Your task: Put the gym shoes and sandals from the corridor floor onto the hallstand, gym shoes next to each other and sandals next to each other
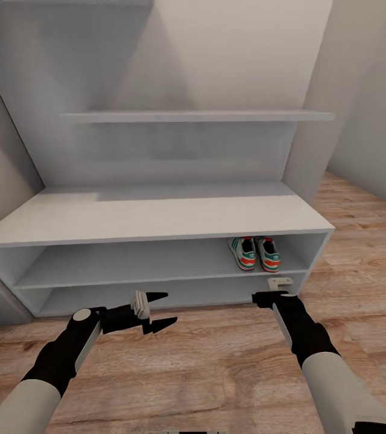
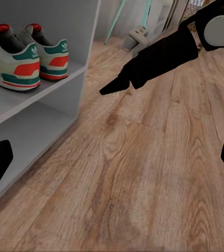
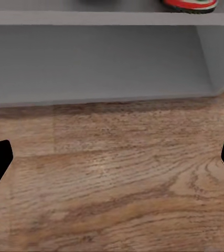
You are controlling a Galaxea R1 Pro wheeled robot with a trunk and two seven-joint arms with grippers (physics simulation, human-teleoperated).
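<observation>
The two gym shoes [image 1: 254,253] stand side by side, heels outward, at the right end of the hallstand's [image 1: 157,220] upper open shelf. The left wrist view shows the gym shoes [image 2: 25,58] on that shelf too. One shoe's sole [image 3: 190,5] shows in the right wrist view. My left gripper [image 1: 169,307] hovers open over the corridor floor [image 1: 217,361] in front of the lower shelf, holding nothing. My right gripper [image 1: 271,295] is open and empty, low before the lower shelf and just below the shoes. The sandals are out of view.
Pale walls close in on both sides of the hallstand, and a floating shelf [image 1: 199,116] hangs above its top. My right arm [image 2: 159,58] crosses the left wrist view. A pale object [image 2: 138,35] lies far along the floor.
</observation>
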